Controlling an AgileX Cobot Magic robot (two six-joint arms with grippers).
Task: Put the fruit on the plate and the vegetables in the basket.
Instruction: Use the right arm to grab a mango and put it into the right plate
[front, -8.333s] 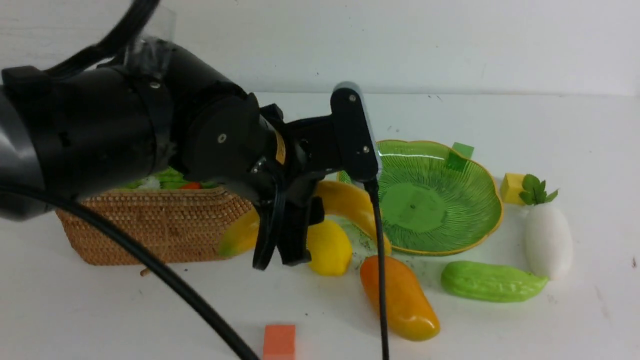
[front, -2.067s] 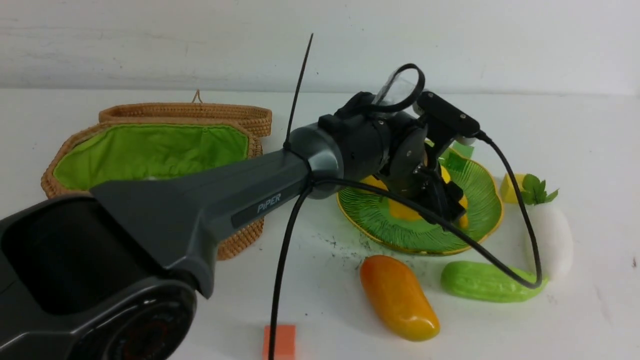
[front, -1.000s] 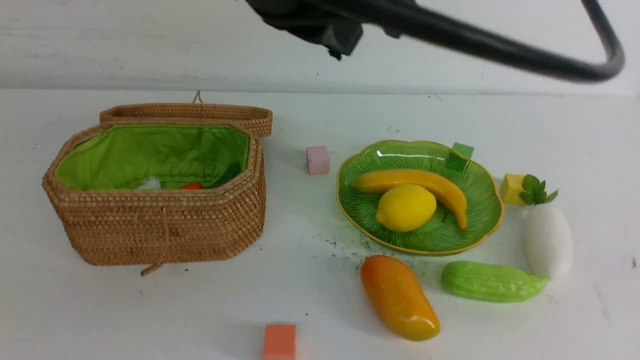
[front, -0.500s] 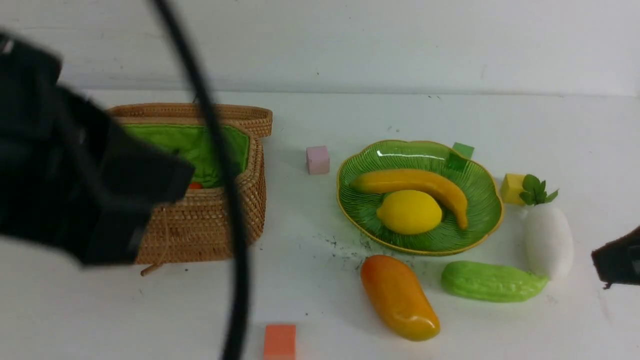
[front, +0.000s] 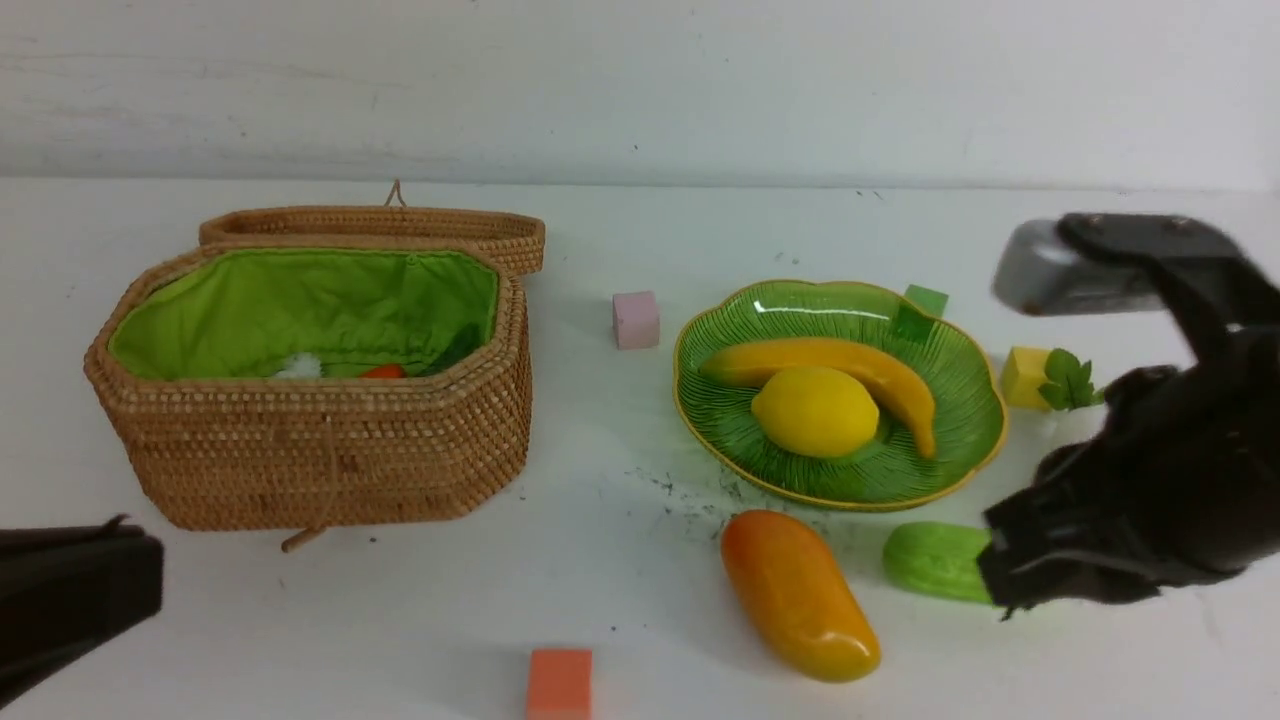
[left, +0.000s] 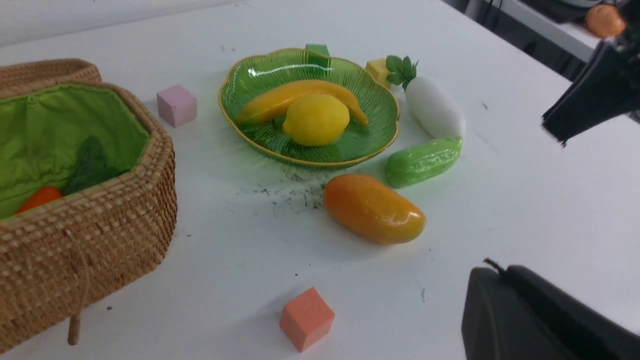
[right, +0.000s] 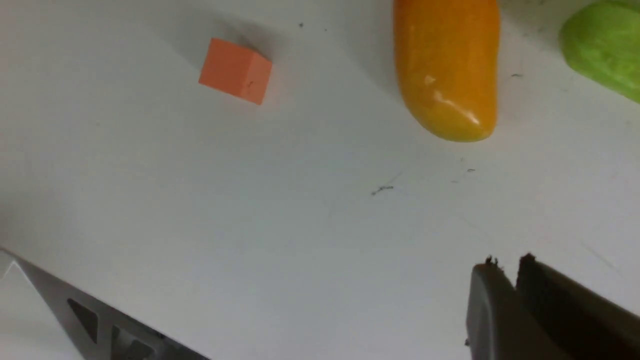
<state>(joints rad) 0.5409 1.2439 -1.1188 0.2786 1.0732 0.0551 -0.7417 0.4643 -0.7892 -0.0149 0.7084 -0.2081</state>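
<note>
The banana (front: 830, 362) and lemon (front: 815, 411) lie on the green plate (front: 960, 345). The mango (front: 800, 595) rests on the table in front of it. The carrot (front: 382, 371) is inside the basket (front: 320, 460). My right gripper (front: 1000, 585) hovers over the gourd (front: 935, 560), hiding its right end and most of the radish (left: 435, 107). Its jaws (right: 506, 263) are shut but for a thin slit, with nothing between them. My left gripper (left: 492, 272) is shut and empty, high at the front left (front: 140, 575).
An orange cube (front: 558, 683) sits near the front edge. A pink cube (front: 636, 319) lies between basket and plate. A green cube (front: 922, 300) and a yellow cube (front: 1022, 376) sit behind and right of the plate. The basket lid (front: 380, 222) stands open behind it.
The left arm has drawn back from in front of the basket to the front left corner. The right arm has come in from the right over the gourd and radish, its jaws narrowing.
</note>
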